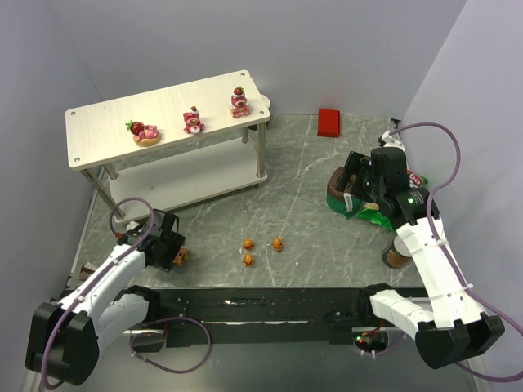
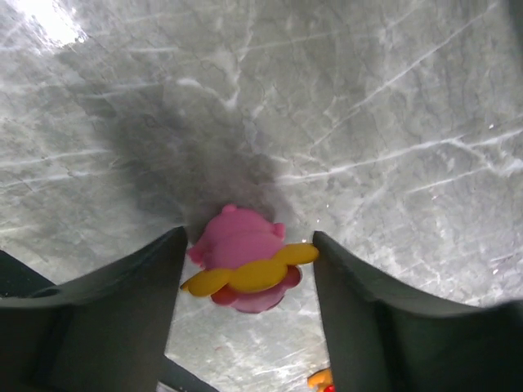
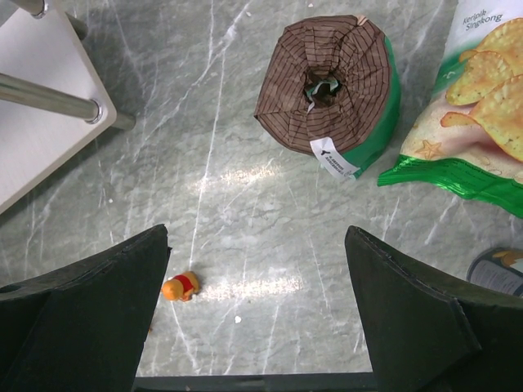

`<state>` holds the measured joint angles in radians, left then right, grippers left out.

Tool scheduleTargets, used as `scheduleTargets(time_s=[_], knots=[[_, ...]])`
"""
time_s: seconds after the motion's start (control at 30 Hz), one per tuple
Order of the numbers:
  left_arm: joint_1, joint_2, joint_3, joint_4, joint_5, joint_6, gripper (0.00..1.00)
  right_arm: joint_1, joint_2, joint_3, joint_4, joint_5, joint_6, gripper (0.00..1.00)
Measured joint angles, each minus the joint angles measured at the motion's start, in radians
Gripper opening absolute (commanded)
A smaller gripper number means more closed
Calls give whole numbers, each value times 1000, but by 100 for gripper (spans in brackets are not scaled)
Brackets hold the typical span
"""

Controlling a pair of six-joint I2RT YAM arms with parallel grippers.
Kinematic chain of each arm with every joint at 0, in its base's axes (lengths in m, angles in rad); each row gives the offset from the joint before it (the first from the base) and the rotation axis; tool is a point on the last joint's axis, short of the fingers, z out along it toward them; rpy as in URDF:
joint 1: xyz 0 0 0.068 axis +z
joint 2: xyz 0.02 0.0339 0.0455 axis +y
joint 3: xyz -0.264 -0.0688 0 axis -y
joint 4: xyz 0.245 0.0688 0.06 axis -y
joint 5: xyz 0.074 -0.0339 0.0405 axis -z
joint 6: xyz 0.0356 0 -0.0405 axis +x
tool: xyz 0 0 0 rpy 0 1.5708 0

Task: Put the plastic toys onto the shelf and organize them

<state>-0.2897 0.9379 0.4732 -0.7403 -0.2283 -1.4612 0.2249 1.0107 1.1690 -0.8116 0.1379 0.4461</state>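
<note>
A: Left wrist view: flower-faced toy (image 2: pixel 243 265) on table (image 2: pixel 368 122) between left gripper (image 2: pixel 249 237) fingers; pinched or not, cannot tell.
B: Overhead only: three strawberry bears (image 1: pixel 194 121) atop shelf (image 1: pixel 98 124); right gripper (image 1: pixel 353 176) spread wide.

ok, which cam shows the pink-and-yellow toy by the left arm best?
Left wrist: the pink-and-yellow toy sits centred between the jaws. Top external shows only a tiny, part-hidden speck; right wrist misses it.

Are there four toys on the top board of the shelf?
No, the top board of the shelf holds only three pink bears.
</note>
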Motion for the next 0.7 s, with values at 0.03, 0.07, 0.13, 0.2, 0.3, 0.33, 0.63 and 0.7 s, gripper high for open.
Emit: scheduleTargets(time_s=[0.03,0.07,0.13,0.2,0.3,0.33,0.63,0.7], knots=[[0,2,0,0,-4,1,53,0,0,0,0,0,-2,95],[0,4,0,0,-6,-1,50,0,-1,0,0,0,-2,95],[0,5,4,1,-9,5,41,-1,-1,0,0,0,-2,95],[0,6,10,-8,-14,13,33,-1,-2,-2,2,0,-2,95],[0,5,37,-36,-24,43,27,-3,-6,-13,3,0,-2,95],[-1,1,58,-52,-29,65,26,-4,-6,-14,3,0,-2,95],[-2,-43,346,-129,-4,387,1,-10,-6,-14,3,1,-2,95],[-2,-55,427,-144,2,464,1,-10,-6,-14,3,1,-2,95]])
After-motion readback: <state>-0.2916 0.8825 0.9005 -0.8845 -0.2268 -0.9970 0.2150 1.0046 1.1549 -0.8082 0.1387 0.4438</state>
